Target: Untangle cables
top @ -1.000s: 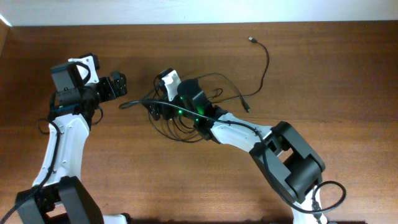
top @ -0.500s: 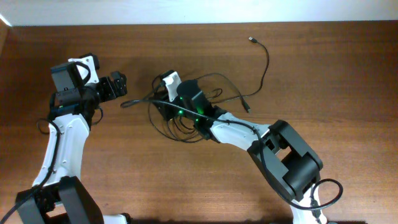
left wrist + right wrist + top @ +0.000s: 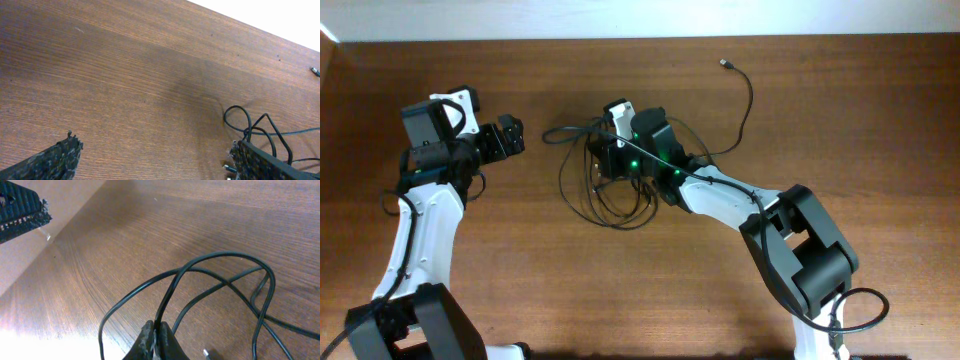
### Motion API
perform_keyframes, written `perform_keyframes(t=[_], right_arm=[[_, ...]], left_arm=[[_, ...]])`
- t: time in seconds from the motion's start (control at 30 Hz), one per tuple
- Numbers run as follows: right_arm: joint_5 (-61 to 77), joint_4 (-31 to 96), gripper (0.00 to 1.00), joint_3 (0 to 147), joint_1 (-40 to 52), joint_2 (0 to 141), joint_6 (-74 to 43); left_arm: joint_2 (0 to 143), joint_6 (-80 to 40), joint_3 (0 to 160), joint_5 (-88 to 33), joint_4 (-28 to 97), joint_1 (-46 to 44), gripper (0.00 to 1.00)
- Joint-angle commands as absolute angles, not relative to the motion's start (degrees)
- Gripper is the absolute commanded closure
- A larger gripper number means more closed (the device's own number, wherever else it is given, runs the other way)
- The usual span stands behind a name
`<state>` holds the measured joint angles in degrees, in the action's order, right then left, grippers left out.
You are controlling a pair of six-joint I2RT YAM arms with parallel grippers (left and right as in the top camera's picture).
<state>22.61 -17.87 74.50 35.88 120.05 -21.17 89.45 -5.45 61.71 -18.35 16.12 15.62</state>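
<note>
The cables (image 3: pixel 564 178) lie as a tangle of thin black loops at mid-table. One strand (image 3: pixel 749 100) runs off to a plug (image 3: pixel 725 63) toward the back, just right of centre. My right gripper (image 3: pixel 604 152) sits over the tangle's top. In the right wrist view this gripper (image 3: pixel 156 330) is shut on one cable (image 3: pixel 167 297), which rises from between the fingertips into crossing loops (image 3: pixel 225 275). A loose plug (image 3: pixel 206 353) lies beside it. My left gripper (image 3: pixel 508 137) stands open to the left of the tangle, with nothing between its fingers (image 3: pixel 60 159). The loops (image 3: pixel 250 125) show past its right finger.
Bare brown wood surrounds the tangle. The pale table edge (image 3: pixel 620 20) runs along the back. The right arm's links (image 3: pixel 800 250) stretch across the right half of the table, and the left arm (image 3: pixel 420 220) occupies the left side.
The right gripper has shut on a cable and shifted right and toward the back, pulling the cable's left loop with it, while most of the tangle stayed in place. The left arm has stayed still.
</note>
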Motion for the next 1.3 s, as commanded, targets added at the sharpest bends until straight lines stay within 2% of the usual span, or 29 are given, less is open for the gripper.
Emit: perform_keyframes(t=[0.0,0.07,0.4,0.47,0.5,0.57,0.6,0.8,0.97,1.03,1.1,1.2,1.27], right_arm=[[23.4,-16.8,0.95,75.6,35.9,118.0,-21.3],[23.4,-15.6,0.92,75.5,36.0,118.0,-21.3],[22.4,-11.2,0.89,75.5,36.4,118.5,-19.7],[22.5,-11.1,0.78,75.5,36.4,118.5,-19.8],[22.4,-11.4,0.65,75.5,36.4,118.5,-19.8],[22.1,-11.6,0.44,75.5,36.4,118.5,-19.8],[21.8,-11.6,0.39,75.5,36.4,118.5,-19.8],[17.4,-14.9,0.35,75.5,37.6,118.5,-19.7],[13.9,-17.0,0.37,75.5,38.9,119.7,-17.1],[10.8,-17.5,0.43,75.5,39.0,120.7,-17.1],[10.5,-19.6,0.61,75.5,39.0,121.4,-17.1],[9.8,-19.8,0.78,75.5,39.0,122.3,-17.1],[9.9,-19.3,0.93,75.5,39.0,122.3,-17.2]], left_arm=[[88.4,-5.8,61.9,-18.0,16.0,15.9,0.01],[88.4,-5.8,61.9,-18.0,16.0,15.9,0.01],[88.4,-5.8,61.9,-18.0,16.0,15.9,0.01],[88.4,-5.8,61.9,-18.0,16.0,15.9,0.01],[88.4,-5.8,61.9,-18.0,16.0,15.9,0.01],[88.4,-5.8,61.9,-18.0,16.0,15.9,0.01],[88.4,-5.8,61.9,-18.0,16.0,15.9,0.01],[88.4,-5.8,61.9,-18.0,16.0,15.9,0.01],[88.4,-5.8,61.9,-18.0,16.0,15.9,0.01],[88.4,-5.8,61.9,-18.0,16.0,15.9,0.01],[88.4,-5.8,61.9,-18.0,16.0,15.9,0.01],[88.4,-5.8,61.9,-18.0,16.0,15.9,0.01],[88.4,-5.8,61.9,-18.0,16.0,15.9,0.01]])
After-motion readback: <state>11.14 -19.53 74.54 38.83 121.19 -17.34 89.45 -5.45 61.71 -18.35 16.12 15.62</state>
